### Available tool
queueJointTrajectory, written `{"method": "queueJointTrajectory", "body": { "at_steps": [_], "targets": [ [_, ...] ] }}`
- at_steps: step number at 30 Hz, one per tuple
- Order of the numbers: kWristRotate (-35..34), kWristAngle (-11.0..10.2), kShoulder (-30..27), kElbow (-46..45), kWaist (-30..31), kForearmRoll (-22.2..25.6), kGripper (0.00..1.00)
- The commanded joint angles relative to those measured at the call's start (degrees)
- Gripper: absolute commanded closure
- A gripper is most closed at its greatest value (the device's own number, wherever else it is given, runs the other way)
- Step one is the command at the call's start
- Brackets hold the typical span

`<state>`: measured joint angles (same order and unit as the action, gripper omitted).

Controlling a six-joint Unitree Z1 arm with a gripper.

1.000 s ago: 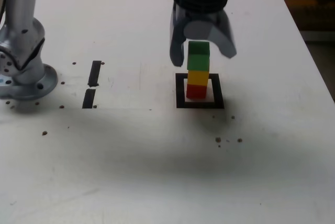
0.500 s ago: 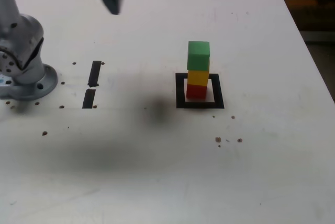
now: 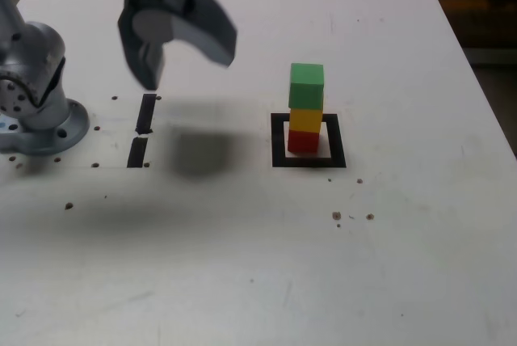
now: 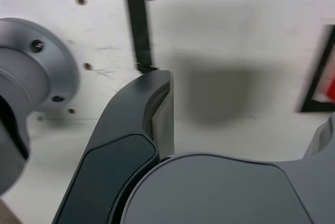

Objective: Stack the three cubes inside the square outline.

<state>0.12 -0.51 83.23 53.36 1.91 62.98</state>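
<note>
On the worktop (image 3: 242, 281), near the middle of the exterior view, the square outline (image 3: 279, 140) has all three cubes stacked inside it: red cube (image 3: 304, 141) at the bottom, yellow cube (image 3: 306, 120) on it, green cube (image 3: 307, 86) on top. Tower looks upright; green sits a touch off-centre vs the yellow, toward the exterior view's right, but seems stable.

Tool (image 3: 184, 53) hangs above the worktop, well apart from the stack, toward the exterior view's left, over the two short tape strips (image 3: 145, 113) and near the arm's base (image 3: 36, 111). Jaws spread wide, nothing btwn them; wrist view shows one dark finger (image 4: 152, 114) w/ white surface, a black tape strip and the arm's grey base beyond it, plus a sliver of the outline at the frame edge.

Step in hand, as I judge it: stacking itself is done, arm is in the clear-off / park phase. Next move needs little: keep the tool away from the tower, no sweep back across it, since a knock on the green cube would topple things. No further grasp looks needed.
</note>
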Motion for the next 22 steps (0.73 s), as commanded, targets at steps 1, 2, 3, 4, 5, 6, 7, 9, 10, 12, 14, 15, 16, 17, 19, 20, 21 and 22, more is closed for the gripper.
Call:
{"method": "queueJointTrajectory", "body": {
  "at_steps": [1, 2, 3, 4, 5, 6, 7, 9, 10, 12, 14, 15, 16, 17, 19, 20, 21, 22],
  "targets": [
    [0.0, 0.2, 0.7, -8.4, -0.3, -1.0, 0.01],
    [0.0, 0.3, 1.0, -8.7, -0.4, -1.4, 0.01],
    [0.0, 0.3, 1.1, -8.8, -0.4, -1.5, 0.01],
    [0.0, 0.2, 1.2, -8.8, -0.5, -1.6, 0.01],
    [0.0, 0.1, 1.2, -8.6, -0.5, -1.5, 0.01],
    [0.0, -0.1, 1.2, -8.5, -0.6, -1.4, 0.01],
    [0.0, -0.3, 1.2, -8.3, -0.8, -1.2, 0.01],
    [0.0, -0.8, 1.2, -7.9, -1.1, -0.8, 0.01],
    [0.0, -1.0, 1.2, -7.8, -1.3, -0.6, 0.01],
    [0.0, -1.3, 1.2, -7.5, -1.5, -0.2, 0.01],
    [0.0, -1.5, 1.2, -7.2, -1.6, 0.2, 0.01],
    [0.0, -1.6, 1.2, -7.2, -1.6, 0.3, 0.01],
    [0.0, -1.6, 1.1, -7.1, -1.6, 0.5, 0.01],
    [0.0, -1.7, 1.1, -7.1, -1.7, 0.6, 0.01],
    [0.0, -1.8, 1.0, -7.1, -1.8, 0.9, 0.01],
    [0.0, -1.9, 0.9, -7.2, -1.9, 1.0, 0.01],
    [0.0, -1.9, 0.9, -7.2, -2.0, 1.1, 0.01],
    [0.0, -2.0, 0.9, -7.4, -2.1, 1.1, 0.01]
  ]
}}
